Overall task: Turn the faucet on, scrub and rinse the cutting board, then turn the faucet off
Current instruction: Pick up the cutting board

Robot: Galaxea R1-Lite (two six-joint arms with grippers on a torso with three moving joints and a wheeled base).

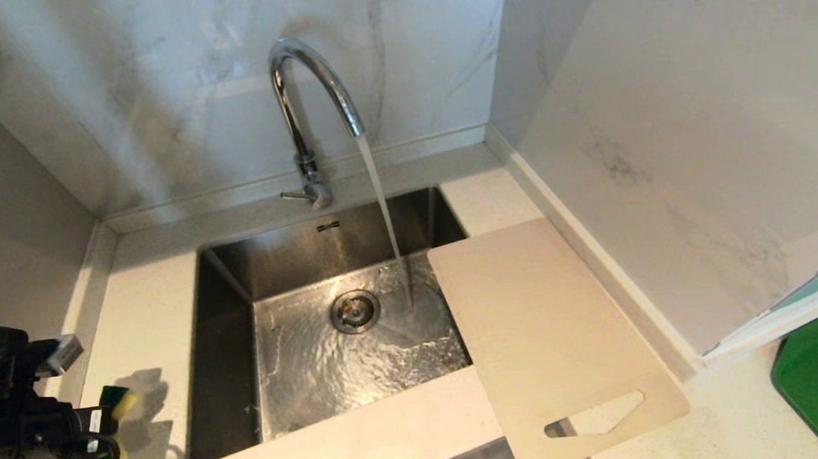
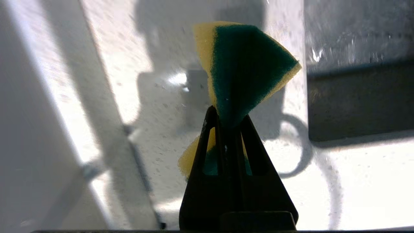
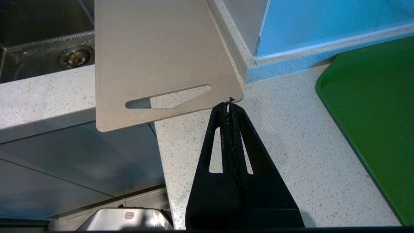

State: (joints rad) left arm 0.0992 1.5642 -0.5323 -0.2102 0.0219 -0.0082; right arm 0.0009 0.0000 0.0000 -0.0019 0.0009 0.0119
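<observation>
Across the right rim of the sink point(image 1: 226, 285) lies the cutting board point(image 1: 546, 335), flat on the pale speckled surface point(image 1: 148, 305). Its long axis runs from the far end, which overhangs the basin's right side, toward the near edge. The end with the slanted handle cutout points to the robot and juts past the surface's front edge. Behind the sink stands the faucet point(image 1: 300, 107), its arched spout curving over the basin and its thin lever sticking out to the left at the base. A stream of water point(image 1: 382, 210) falls from the spout and strikes the sink floor just left of the board's far end, near the drain point(image 1: 355, 310); the wet floor ripples around it.

The left claw point(image 2: 228, 121) hovers above the surface left of the sink, well apart from the board, with the whole basin between them. It is clamped on a yellow and green sponge point(image 2: 245, 68), pinched in the middle so that it flares out beyond the tips. The right claw point(image 3: 230, 105) is pressed together on nothing, its tips just beside the board's near right corner in the right wrist view. A green mat point(image 3: 381, 116) lies further right on the surface.
</observation>
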